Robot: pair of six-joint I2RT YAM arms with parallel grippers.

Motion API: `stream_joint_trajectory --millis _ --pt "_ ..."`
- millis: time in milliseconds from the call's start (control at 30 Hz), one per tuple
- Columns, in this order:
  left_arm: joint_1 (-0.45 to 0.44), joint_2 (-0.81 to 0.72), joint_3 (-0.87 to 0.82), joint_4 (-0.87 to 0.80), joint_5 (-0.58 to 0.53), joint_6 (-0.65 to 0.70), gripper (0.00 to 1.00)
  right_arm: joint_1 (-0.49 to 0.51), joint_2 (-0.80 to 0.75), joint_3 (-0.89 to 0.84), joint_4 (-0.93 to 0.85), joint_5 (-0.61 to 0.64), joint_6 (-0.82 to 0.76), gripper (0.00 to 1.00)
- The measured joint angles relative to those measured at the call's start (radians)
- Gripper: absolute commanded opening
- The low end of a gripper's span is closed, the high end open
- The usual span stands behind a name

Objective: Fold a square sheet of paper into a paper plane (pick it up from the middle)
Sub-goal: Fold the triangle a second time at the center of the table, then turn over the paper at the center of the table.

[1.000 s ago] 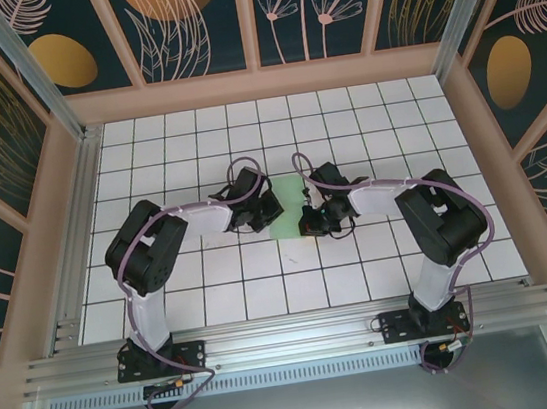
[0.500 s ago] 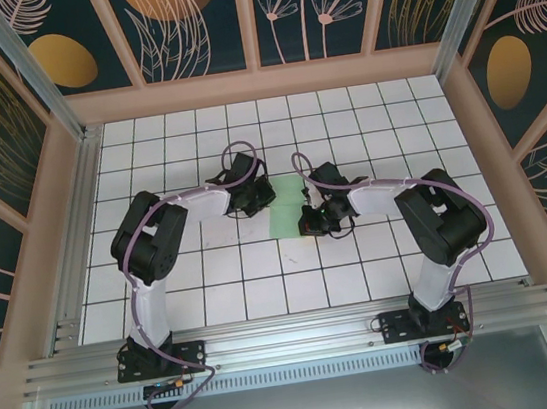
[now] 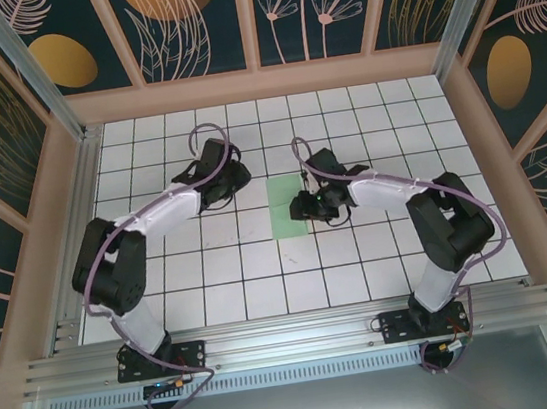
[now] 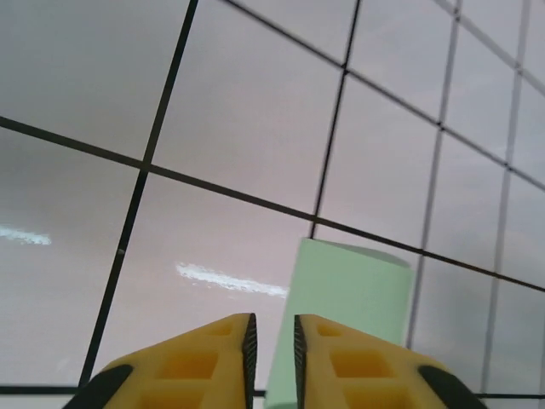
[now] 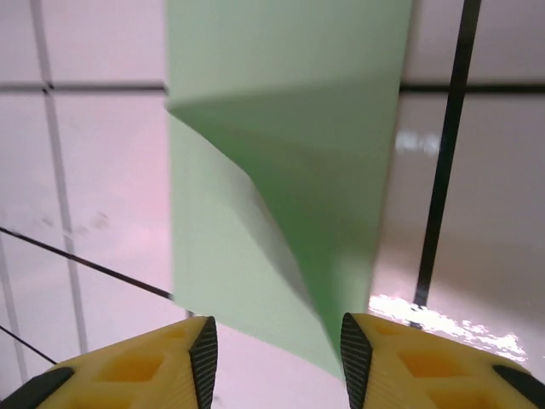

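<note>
Left gripper swung leftward, clear of green paper sheet; jaws narrow slit, empty, likely freeing fold. Sheet lies folded mid-worktop. Right gripper low over raised flap, jaws wide, nothing clamped, probably poised to press crease.

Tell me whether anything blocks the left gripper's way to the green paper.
Nothing visible does. Between the left gripper and the green paper lie bare white tiles; the right gripper is at the paper's opposite edge.
</note>
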Motion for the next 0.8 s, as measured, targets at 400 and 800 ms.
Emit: stream_joint_trajectory --millis 400,800 --pt "-0.008 -0.175 -0.393 0.225 0.19 -0.072 0.47 -0.096 0.033 0.043 0.054 -0.079 -0.126 0.54" --pt "-0.049 -0.138 -0.42 0.397 0.299 -0.136 0.52 -0.115 0.148 0.051 0.065 -0.222 -0.269 0.29"
